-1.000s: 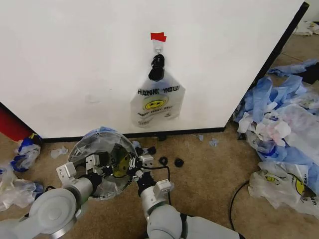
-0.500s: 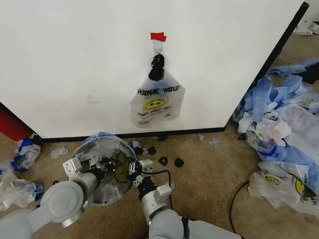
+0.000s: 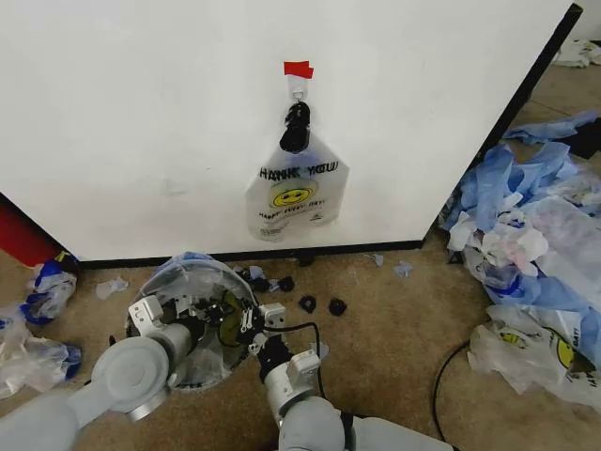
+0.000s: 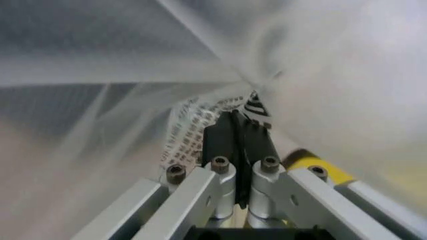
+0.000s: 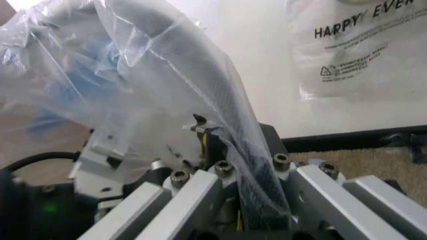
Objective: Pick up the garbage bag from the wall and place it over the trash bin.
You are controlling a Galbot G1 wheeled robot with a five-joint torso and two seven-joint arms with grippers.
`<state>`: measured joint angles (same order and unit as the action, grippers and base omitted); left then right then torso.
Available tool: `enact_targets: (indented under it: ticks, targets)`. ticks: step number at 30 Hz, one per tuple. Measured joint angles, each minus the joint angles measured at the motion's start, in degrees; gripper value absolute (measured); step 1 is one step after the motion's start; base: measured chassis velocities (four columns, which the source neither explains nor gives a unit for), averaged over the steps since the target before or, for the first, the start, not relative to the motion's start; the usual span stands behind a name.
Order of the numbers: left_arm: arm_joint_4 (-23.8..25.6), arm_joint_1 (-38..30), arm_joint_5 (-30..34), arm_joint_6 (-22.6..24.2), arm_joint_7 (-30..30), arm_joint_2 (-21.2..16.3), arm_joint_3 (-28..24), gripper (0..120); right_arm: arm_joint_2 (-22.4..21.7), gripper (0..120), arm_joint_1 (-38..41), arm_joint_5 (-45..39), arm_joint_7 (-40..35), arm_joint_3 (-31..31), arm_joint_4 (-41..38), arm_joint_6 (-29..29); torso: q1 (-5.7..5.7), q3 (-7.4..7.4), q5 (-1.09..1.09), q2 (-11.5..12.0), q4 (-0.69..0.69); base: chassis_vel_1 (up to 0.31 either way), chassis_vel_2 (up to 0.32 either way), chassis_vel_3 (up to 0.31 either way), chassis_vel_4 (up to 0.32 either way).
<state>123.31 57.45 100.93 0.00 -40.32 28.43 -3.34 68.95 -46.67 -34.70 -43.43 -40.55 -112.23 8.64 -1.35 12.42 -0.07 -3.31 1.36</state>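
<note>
The garbage bag, see-through with blue trim and a yellow smiley, is draped over the trash bin, a round black mesh basket on the carpet just in front of the wall. My left gripper is inside the bag's mouth, over the bin. In the left wrist view the left gripper is shut on the thin film. My right gripper is at the bin's right side. There the right gripper is shut on the bag where it lies over the dark mesh rim.
A whiter THANK YOU bag hangs on the wall from a black clip under red tape. Several small black clips lie on the carpet. Heaps of blue and white bags are on the right, more bags on the left.
My left arm has swung right and forward, bringing its gripper deeper over the bin. The bag has spread further around the rim. The right gripper has barely moved.
</note>
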Motion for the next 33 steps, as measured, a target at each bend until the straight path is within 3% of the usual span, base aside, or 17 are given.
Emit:
enact_targets:
  ticks: [33]
  targets:
    - [-7.3,-5.7,-3.1,-1.6,0.0,7.9,-7.0,0,-1.0,0,-1.7,1.6,0.9,-1.1,-0.4,0.3,0.0,0.0,-0.01,0.0,-0.01,0.0,0.0,0.0,0.0]
